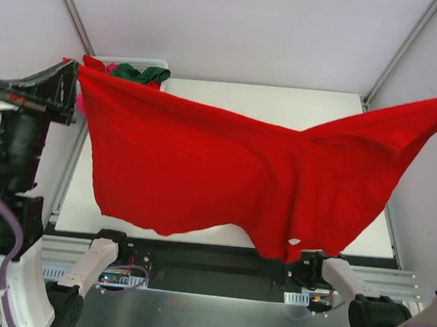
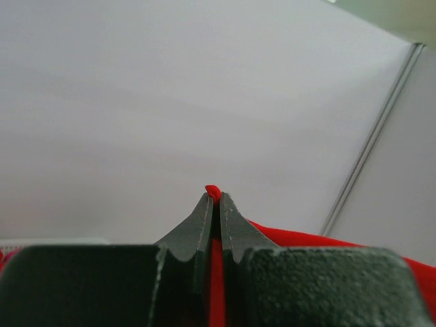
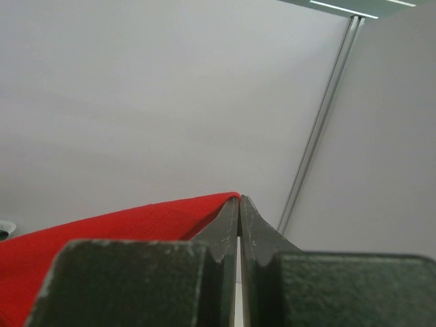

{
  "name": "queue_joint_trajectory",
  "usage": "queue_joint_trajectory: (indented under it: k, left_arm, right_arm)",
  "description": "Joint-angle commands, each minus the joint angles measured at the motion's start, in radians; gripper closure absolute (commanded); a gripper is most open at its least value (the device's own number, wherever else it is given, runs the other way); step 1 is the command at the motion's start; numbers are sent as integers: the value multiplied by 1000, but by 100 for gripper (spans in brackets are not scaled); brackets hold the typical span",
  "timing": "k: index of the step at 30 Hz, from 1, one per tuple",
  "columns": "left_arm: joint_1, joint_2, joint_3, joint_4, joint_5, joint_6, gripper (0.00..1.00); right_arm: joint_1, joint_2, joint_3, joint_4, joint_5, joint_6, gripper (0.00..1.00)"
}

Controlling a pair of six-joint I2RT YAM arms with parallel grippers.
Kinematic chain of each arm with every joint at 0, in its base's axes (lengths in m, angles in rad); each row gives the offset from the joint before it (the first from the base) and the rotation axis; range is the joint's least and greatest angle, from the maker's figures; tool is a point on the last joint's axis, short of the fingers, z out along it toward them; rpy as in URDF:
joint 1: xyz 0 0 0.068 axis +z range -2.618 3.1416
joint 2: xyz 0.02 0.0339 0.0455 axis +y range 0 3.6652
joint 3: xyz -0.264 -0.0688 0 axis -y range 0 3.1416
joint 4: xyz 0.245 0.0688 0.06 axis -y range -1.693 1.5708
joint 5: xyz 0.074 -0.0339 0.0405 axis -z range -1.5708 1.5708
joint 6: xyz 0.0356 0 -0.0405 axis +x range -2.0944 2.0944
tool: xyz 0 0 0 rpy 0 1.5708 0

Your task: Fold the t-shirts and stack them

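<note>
A large red t-shirt [image 1: 225, 172] hangs spread in the air above the white table [image 1: 284, 100], stretched between both arms. My left gripper [image 1: 75, 76] holds its upper left corner; in the left wrist view the gripper [image 2: 213, 195] is shut, with red cloth [image 2: 216, 286] pinched between the jaws. The shirt's right corner rises to the frame's right edge, where my right gripper [image 3: 238, 199] is shut on the red cloth's [image 3: 136, 228] edge. A dark green t-shirt [image 1: 142, 73] lies crumpled at the back left. The hanging shirt hides most of the table.
A white lattice basket [image 1: 136, 61] stands at the table's back left, holding the green shirt and some red cloth. Both arm bases [image 1: 97, 256] sit at the near edge. Grey walls and a metal frame post [image 1: 397, 53] enclose the workspace.
</note>
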Motion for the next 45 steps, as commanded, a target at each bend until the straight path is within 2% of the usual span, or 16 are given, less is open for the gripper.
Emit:
queue_joint_trajectory:
  k: [1, 6, 10, 12, 16, 20, 25, 30, 35, 41, 45]
  left_arm:
    - [4, 155, -59, -56, -70, -51, 100]
    - [4, 304, -143, -35, -109, -82, 100]
    - [4, 372, -257, 112, -98, -78, 100]
    - [4, 434, -231, 128, -84, -76, 100]
    - [4, 533, -80, 155, -29, -67, 100]
    - [4, 560, 22, 166, -5, -59, 100]
    - [4, 470, 30, 166, 23, -56, 100]
    - [4, 269, -50, 166, 40, -47, 100]
    - [4, 84, -117, 157, 32, -47, 100]
    - [4, -2, -61, 82, -18, -22, 100]
    - [4, 10, -13, 45, -38, -13, 100]
  right_arm:
    - [9, 157, -8, 57, 69, -46, 99]
    - [32, 286, -102, 97, 129, -75, 99]
    - [31, 338, -192, 186, 146, -75, 99]
    - [32, 372, -154, 200, 149, -81, 99]
    - [31, 440, -59, 224, 138, -95, 99]
    - [31, 417, -9, 238, 129, -92, 99]
    - [43, 285, -63, 263, 98, -75, 99]
    - [43, 95, -119, 237, 69, -77, 99]
    - [43, 13, -87, 163, 63, -89, 99]
    - [25, -36, -8, 134, 37, -98, 99]
    - [11, -31, -6, 137, 37, -117, 99]
